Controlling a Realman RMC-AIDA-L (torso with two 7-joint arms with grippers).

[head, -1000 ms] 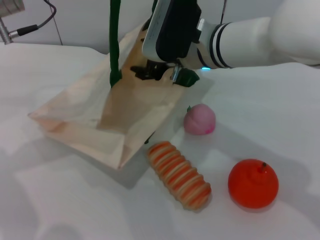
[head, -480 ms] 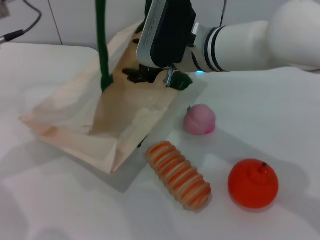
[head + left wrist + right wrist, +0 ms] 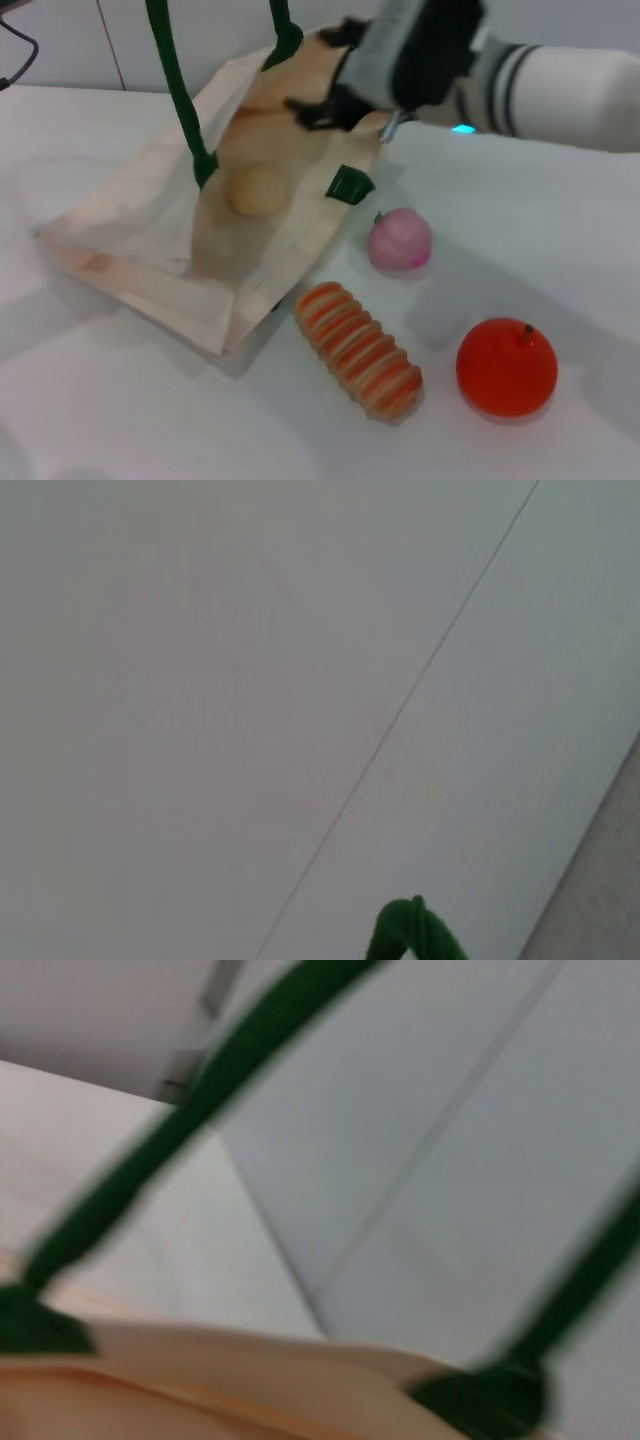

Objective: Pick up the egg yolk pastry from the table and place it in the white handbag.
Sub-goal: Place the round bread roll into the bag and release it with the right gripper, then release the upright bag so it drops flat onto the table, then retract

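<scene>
The right arm reaches in from the upper right; its hand (image 3: 335, 105) sits at top centre.

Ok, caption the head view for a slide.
Egg yolk pastry lies inside the white handbag; right gripper hovers above it.

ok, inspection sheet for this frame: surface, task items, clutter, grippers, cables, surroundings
Surface: white table, bare in front.
Job's things: egg yolk pastry lies inside the white handbag; the bag's mouth is held open, green handles pulled upward.
Clutter: pink peach beside the bag; striped bread and orange nearer the front, all apart from each other.
Grippers: right gripper above the bag's far edge, holding nothing. Left gripper not in view; a green handle loop shows in its wrist view.
Cables: dark cable at far left.
Surroundings: pale wall panels.
</scene>
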